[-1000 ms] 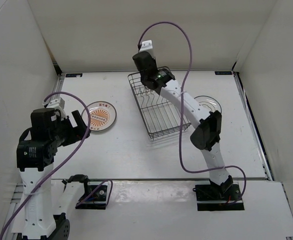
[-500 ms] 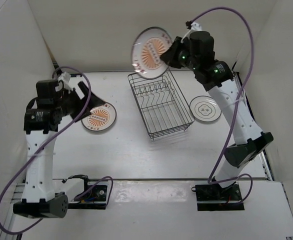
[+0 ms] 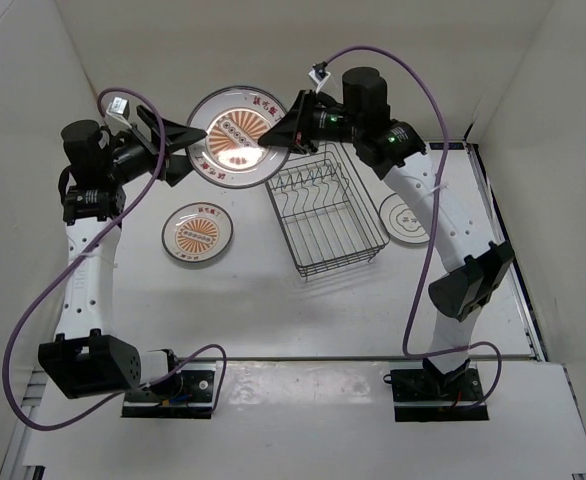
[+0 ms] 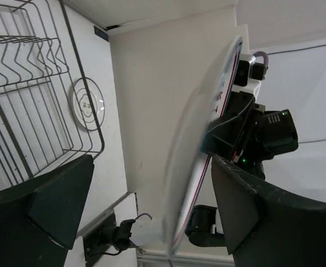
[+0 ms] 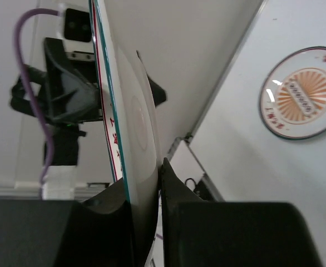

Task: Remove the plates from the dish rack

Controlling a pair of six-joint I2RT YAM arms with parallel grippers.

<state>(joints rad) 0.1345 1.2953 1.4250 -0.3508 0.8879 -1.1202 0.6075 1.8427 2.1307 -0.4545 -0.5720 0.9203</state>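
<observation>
Plate (image 3: 235, 138) is airborne, just left of the dish rack (image 3: 323, 215) far end, its rim clamped in the right gripper (image 3: 281, 135) jaws. Left gripper (image 3: 178, 148) jaws are spread at the opposite rim, with the plate edge-on between them. A handover is the likely next step.

A pale white table (image 3: 243, 310) is lying under even, soft light, and plain off-white walls are closing it in: a back wall (image 3: 203, 50), a left wall (image 3: 13, 90) and a right wall (image 3: 563, 170) (all bare panels). A dark gap (image 3: 491, 200) is running along the table's right edge. A seam (image 3: 313, 358) is crossing near the front, where a lighter board (image 3: 303, 410) is sitting.
</observation>
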